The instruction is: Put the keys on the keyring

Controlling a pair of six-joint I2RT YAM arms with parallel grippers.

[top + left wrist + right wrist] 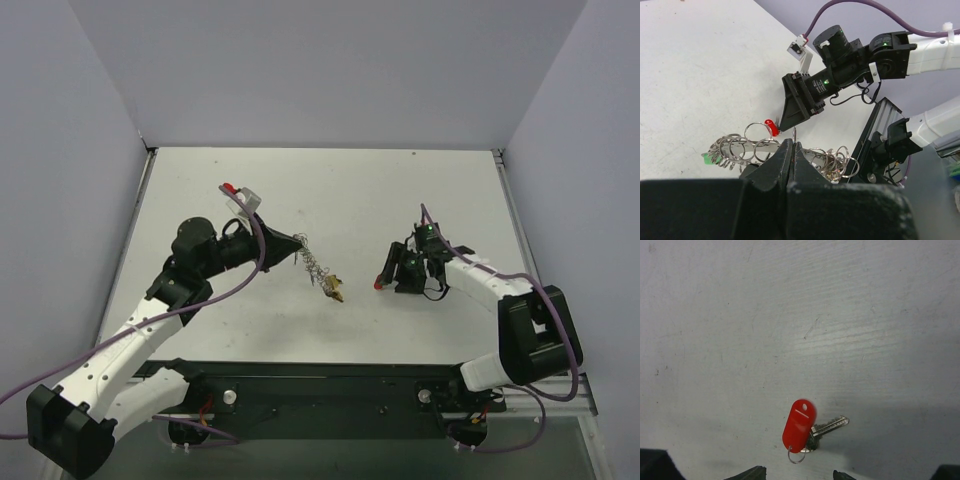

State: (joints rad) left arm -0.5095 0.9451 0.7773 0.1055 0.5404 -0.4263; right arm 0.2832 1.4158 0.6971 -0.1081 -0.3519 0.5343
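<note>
You are at the step of picking up the next key. Your left gripper (793,148) is pinched tight on the thin silvery wire keyring (314,264) with its many little loops. It holds the keyring out over the white table (400,190). The gold-yellow tag (335,290) hangs at the low end, and I cannot tell if it touches the table. A little green tag (706,158) shows at one end of the loops too. Your right gripper (799,475) is about half open and closing, low over the table, and holds nothing. The small silver key with the red plastic head (800,425) lies flat on the table just in front of its fingertips (751,473). It is near the keyring but not touching it. I think the next move is to slide the right fingers over the red key and close on it. That looks tricky, since the key is thin and lies flat. I see nothing in the way between the red key and the keyring.
</note>
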